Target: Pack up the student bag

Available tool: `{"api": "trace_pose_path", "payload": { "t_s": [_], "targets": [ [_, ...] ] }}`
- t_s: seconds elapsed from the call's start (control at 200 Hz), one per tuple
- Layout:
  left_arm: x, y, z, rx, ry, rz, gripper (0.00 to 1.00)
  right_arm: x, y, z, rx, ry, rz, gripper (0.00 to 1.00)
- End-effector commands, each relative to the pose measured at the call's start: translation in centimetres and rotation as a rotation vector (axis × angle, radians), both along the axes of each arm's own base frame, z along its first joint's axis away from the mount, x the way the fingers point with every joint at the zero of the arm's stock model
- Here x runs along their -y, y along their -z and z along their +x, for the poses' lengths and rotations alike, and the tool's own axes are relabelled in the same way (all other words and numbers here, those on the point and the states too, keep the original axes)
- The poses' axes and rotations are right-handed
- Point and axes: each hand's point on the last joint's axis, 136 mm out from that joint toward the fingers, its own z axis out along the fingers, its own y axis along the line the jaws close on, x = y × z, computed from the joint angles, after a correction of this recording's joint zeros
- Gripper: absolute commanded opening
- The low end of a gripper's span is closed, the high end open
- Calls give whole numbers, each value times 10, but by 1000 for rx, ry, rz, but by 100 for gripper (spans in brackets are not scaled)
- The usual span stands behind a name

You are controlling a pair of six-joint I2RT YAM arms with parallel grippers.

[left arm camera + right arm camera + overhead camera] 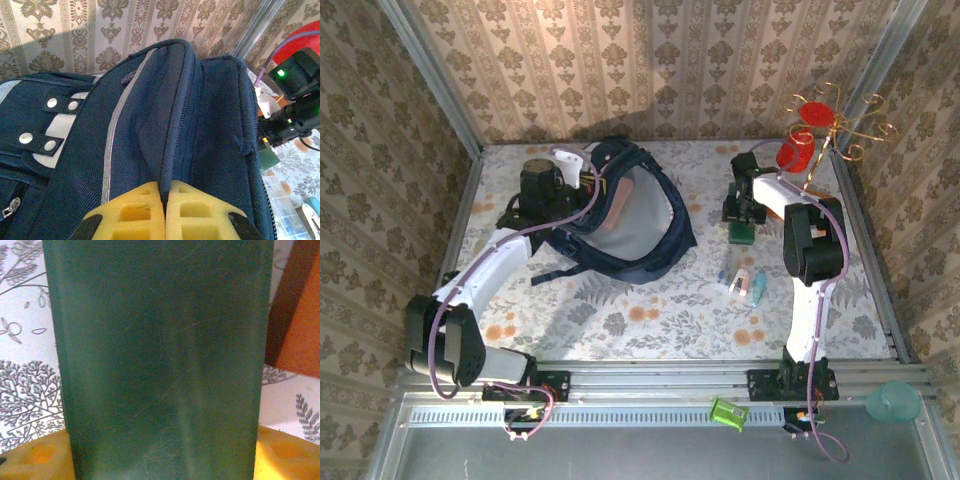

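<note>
Left wrist view: jaws pinched on the bag, right jaws around a green block

Your left gripper (pixel 164 195) is closed. Its yellow pads (pixel 135 210) meet with a ridge of navy fabric nipped between them, so you have the student bag (pixel 210 125) by a fold near its top. From there the cloth runs up and away along a zip line and a pale piping stripe. To the left sit the white patches (pixel 55 127) with their studded dark tabs.

Your right gripper (pixel 162 460) has a dark green block (pixel 160 350) lying flat between its jaws. Yellow foam lies against each side of the block at the bottom of the right wrist view, so it reads as a grip (how hard it presses, you cannot tell from here). Under the block is the floral-patterned table (pixel 25 390), and a red object (pixel 300 315) sits just beside the block on its right.

From the top external view, the bag lies on the left half of the table, mouth gaping and grey lining showing, with your left arm reaching onto its back-left rim. The right gripper is well apart from the bag, near the table's back-right corner, pointing down over the block. The red object and a gold wire stand (pixel 850 125) are behind it. A few small teal and white items (pixel 745 285) lie between the bag and the right arm.
</note>
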Motion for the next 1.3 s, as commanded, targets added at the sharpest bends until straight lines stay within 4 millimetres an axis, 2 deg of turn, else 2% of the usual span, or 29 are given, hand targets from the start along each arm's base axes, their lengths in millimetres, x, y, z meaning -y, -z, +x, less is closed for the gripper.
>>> {"api": "trace_pose_path", "payload": {
  "t_s": [0.0, 0.09, 0.195, 0.275, 0.34, 0.405, 0.495, 0.585, 0.705, 0.775, 0.88, 0.94, 1.02, 1.105, 1.225, 1.295],
  "targets": [
    [3, -30, 1, 115, 15, -11, 0, -7, 4, -5, -48, -37, 45, 55],
    [2, -30, 1, 115, 11, -9, 0, -12, -20, 1, 15, -55, 28, 50],
    [2, -30, 2, 114, 6, -12, 0, -36, -73, 1, 148, -86, 54, 49],
    [3, -31, 3, 114, 5, -23, 0, -72, -118, -8, 281, -107, 148, 48],
    [4, -32, 3, 114, 7, -32, 0, -101, -140, -22, 348, -94, 266, 47],
    [5, -34, 3, 119, 5, -45, 0, -144, -153, -29, 406, -86, 454, 46],
    [7, -40, 3, 128, 7, -64, 0, -205, -153, -41, 397, -76, 644, 47],
    [8, -47, 4, 130, 4, -88, 0, -246, -150, -38, 398, -32, 756, 47],
    [11, -60, 2, 126, 11, -124, 0, -276, -131, -19, 378, 71, 828, 48],
    [14, -67, -2, 134, 19, -138, 0, -286, -123, -3, 385, 109, 815, 49],
    [19, -73, -6, 142, 27, -144, 0, -304, -118, 21, 394, 134, 814, 55],
    [19, -74, -6, 142, 24, -144, 0, -315, -118, 30, 377, 128, 812, 65],
    [18, -74, -6, 142, 20, -138, 0, -316, -113, 30, 372, 110, 784, 79],
    [17, -70, -5, 136, 13, -131, 0, -306, -111, 22, 374, 85, 739, 88],
    [18, -68, -4, 127, 14, -134, 0, -287, -104, 5, 375, 49, 657, 95],
    [18, -65, -4, 117, 11, -138, 0, -284, -104, -2, 362, 18, 669, 95]
  ]
}}
